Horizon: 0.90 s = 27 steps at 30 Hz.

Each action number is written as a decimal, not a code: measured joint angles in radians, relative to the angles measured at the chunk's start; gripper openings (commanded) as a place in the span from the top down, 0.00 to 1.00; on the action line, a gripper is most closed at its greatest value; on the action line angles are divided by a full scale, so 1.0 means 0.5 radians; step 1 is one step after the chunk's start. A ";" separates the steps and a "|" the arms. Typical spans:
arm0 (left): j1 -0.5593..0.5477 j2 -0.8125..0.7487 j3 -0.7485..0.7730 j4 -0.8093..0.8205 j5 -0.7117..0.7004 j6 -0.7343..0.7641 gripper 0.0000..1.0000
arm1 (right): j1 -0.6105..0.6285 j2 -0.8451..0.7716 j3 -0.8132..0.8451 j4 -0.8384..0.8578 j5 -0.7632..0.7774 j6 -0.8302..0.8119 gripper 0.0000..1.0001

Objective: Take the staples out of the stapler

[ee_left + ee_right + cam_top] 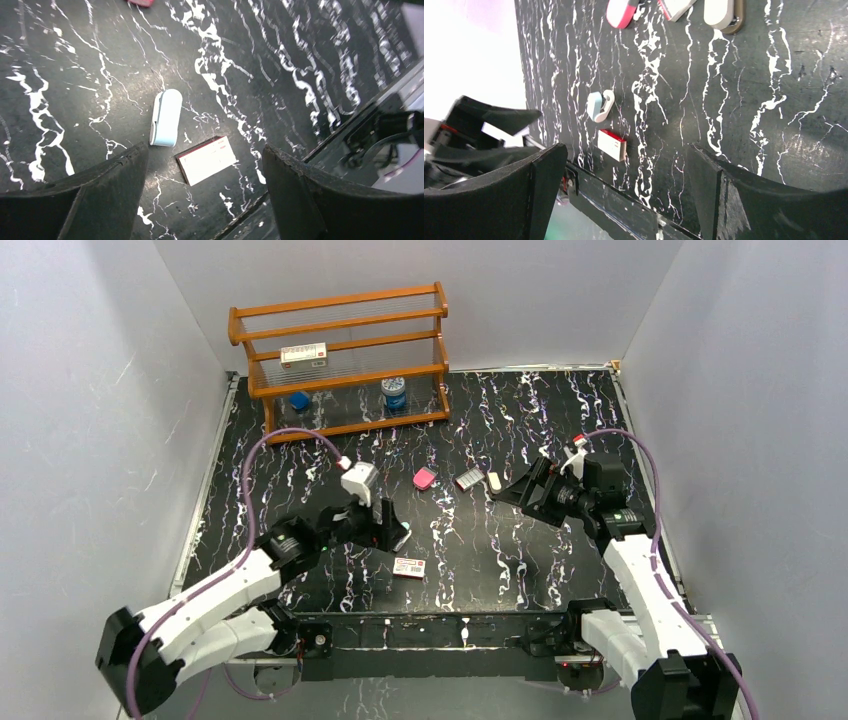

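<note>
The stapler point(166, 117) is small and light teal-blue and lies flat on the black marbled table, just beyond my left gripper's left fingertip. The right wrist view also shows the stapler point(599, 106), lying beside the left arm. My left gripper point(205, 149) hovers over it, open, with nothing between its fingers. In the top view the left gripper point(388, 528) partly covers the stapler. My right gripper point(518, 486) is open and empty at the middle right of the table, pointing left; its fingers point(719, 190) frame the table's near edge.
A red-and-white box point(409, 567) lies next to the stapler near the front edge. A pink block point(424, 479), a silver piece point(468, 479) and a white piece point(494, 481) lie mid-table. A wooden rack point(340, 360) stands at the back left.
</note>
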<state>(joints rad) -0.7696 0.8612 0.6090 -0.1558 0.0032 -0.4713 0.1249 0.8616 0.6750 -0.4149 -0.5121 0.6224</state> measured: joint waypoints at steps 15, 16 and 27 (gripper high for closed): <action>-0.001 0.850 0.104 0.302 0.075 0.636 0.35 | 0.000 0.088 -0.092 0.244 0.093 0.365 0.01; -0.001 0.906 0.123 0.324 0.076 0.659 0.36 | 0.000 0.079 -0.097 0.249 0.093 0.368 0.01; -0.001 1.117 0.230 0.385 0.141 0.787 0.43 | 0.000 0.237 0.032 0.055 0.022 0.272 0.05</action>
<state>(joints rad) -0.7700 1.4197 0.7242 0.0368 0.0738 -0.0776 0.1249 0.9802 0.6910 -0.3874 -0.5011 0.7582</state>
